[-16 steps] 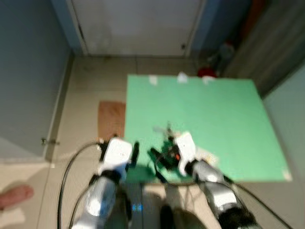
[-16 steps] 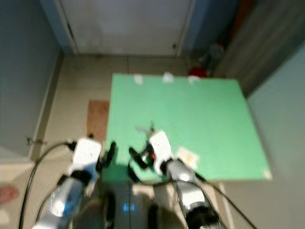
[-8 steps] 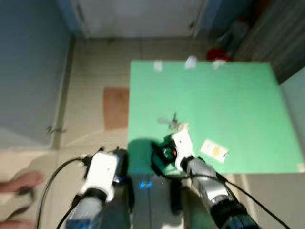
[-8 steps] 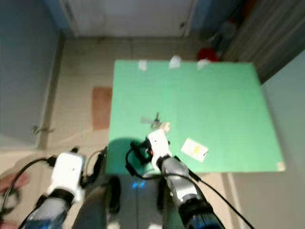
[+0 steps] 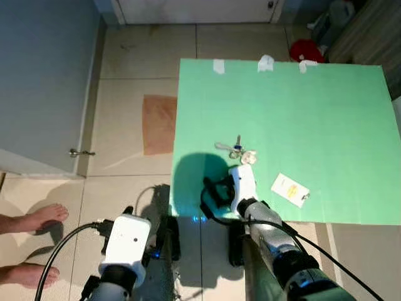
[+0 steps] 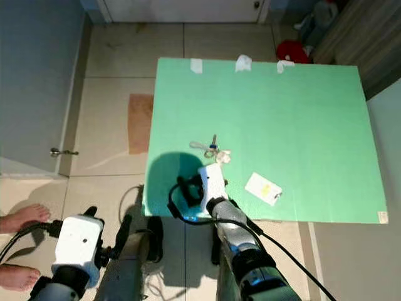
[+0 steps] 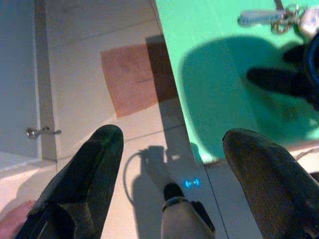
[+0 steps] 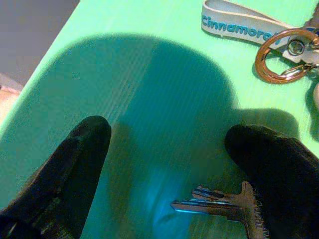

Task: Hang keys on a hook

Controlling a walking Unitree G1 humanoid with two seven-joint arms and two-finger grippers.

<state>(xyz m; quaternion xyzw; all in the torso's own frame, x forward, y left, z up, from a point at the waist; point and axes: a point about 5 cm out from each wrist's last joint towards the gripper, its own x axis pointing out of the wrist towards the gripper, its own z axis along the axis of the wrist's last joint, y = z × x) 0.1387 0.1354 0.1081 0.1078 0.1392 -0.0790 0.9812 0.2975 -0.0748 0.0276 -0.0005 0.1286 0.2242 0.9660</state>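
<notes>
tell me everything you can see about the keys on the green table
The keys lie flat on the green table, near its front left part, just ahead of the right tool. The bunch has a copper-coloured ring, a pale strap printed in teal letters, and a small whitish charm. A silver key lies flat between the open tool's fingers. Nothing grips the bunch; only the table touches it.

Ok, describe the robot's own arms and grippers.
Both arms are silver with black cables looping alongside. Each wrist carries a white boxy housing. The right gripper and left gripper each have two long, rounded black fingers.
</notes>
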